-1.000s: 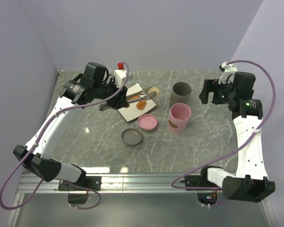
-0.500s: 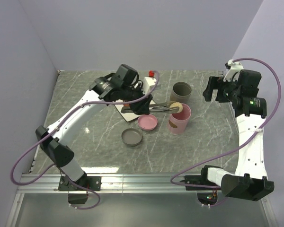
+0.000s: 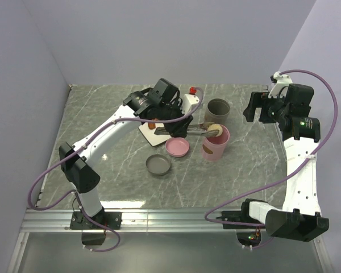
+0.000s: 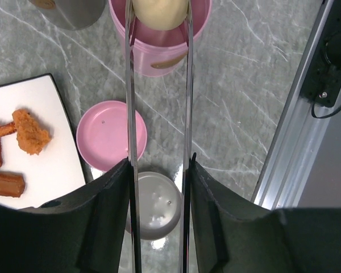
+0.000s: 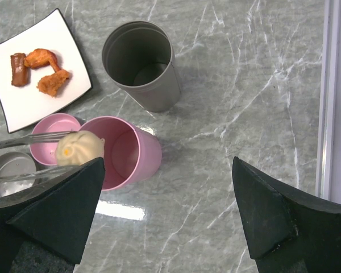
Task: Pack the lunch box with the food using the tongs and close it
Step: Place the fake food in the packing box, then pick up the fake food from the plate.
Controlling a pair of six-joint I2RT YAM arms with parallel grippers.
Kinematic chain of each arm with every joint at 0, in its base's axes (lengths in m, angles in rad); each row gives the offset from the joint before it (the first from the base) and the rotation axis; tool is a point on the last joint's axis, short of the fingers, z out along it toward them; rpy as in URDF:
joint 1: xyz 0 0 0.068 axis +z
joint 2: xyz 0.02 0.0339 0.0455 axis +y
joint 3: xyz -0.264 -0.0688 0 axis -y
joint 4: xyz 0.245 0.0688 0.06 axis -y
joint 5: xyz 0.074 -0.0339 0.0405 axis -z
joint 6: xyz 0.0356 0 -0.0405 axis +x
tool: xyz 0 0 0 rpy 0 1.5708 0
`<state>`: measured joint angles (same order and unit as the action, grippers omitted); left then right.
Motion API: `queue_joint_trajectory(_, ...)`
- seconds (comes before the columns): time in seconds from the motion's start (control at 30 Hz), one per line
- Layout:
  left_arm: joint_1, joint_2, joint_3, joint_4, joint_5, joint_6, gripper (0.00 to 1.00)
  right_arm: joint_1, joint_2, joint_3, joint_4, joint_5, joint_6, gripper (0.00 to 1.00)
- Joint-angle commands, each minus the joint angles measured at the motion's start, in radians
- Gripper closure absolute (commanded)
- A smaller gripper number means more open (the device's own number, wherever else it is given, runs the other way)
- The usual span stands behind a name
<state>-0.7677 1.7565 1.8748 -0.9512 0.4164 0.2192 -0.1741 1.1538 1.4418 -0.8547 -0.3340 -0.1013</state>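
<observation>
My left gripper (image 4: 159, 165) is shut on the silvery tongs (image 4: 131, 114), one arm of them against each finger. The tongs' tips pinch a pale beige ball (image 4: 159, 11) of food over the open mouth of the pink lunch box cup (image 4: 165, 54), on its left side (image 5: 79, 148). A brown sausage (image 5: 18, 69), a curved orange piece (image 5: 42, 57) and a brown nugget (image 5: 52, 82) lie on the white plate (image 5: 28, 105). My right gripper (image 5: 167, 170) hangs open and holds nothing, high over the table to the right of the cups (image 3: 256, 108).
A grey cup (image 3: 218, 110) stands open just behind the pink one (image 3: 216, 143). A pink lid (image 3: 177, 147) and a grey lid (image 3: 158, 165) lie flat on the marble in front of the plate. A metal rail runs along the table's near edge.
My left arm has swung right from the plate, carrying the pale ball in the tongs to above the pink cup. The right arm has barely shifted.
</observation>
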Motion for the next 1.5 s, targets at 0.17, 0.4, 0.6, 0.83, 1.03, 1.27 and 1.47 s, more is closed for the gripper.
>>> queue_joint_trajectory(0.17, -0.016, 0.037, 0.081, 0.039, -0.019, -0.009, 0.41, -0.007, -0.012, 0.012, 0.008, -0.011, -0.003, 0.00)
queue_joint_trajectory(0.4, -0.018, 0.028, 0.109, 0.032, -0.037, -0.014, 0.36, -0.007, -0.009, 0.011, 0.008, -0.017, -0.003, 0.00)
queue_joint_trajectory(0.6, 0.004, -0.055, 0.086, 0.035, -0.067, -0.024, 0.39, -0.007, 0.004, 0.026, 0.003, -0.019, -0.001, 0.00)
queue_joint_trajectory(0.83, 0.215, -0.201, -0.074, 0.077, 0.001, -0.093, 0.40, -0.008, 0.009, 0.028, 0.003, -0.023, -0.001, 0.00)
queue_joint_trajectory(1.03, 0.410, -0.287, -0.192, 0.054, 0.044, -0.070, 0.41, -0.007, 0.014, 0.026, 0.002, -0.027, -0.001, 0.00)
queue_joint_trajectory(1.27, 0.536, -0.319, -0.386, 0.066, 0.047, -0.003, 0.41, -0.007, 0.014, 0.023, 0.002, -0.025, -0.003, 0.00)
queue_joint_trajectory(1.47, 0.539, -0.284, -0.430, 0.094, 0.070, 0.011, 0.39, -0.007, 0.012, 0.016, 0.005, -0.020, -0.005, 0.00)
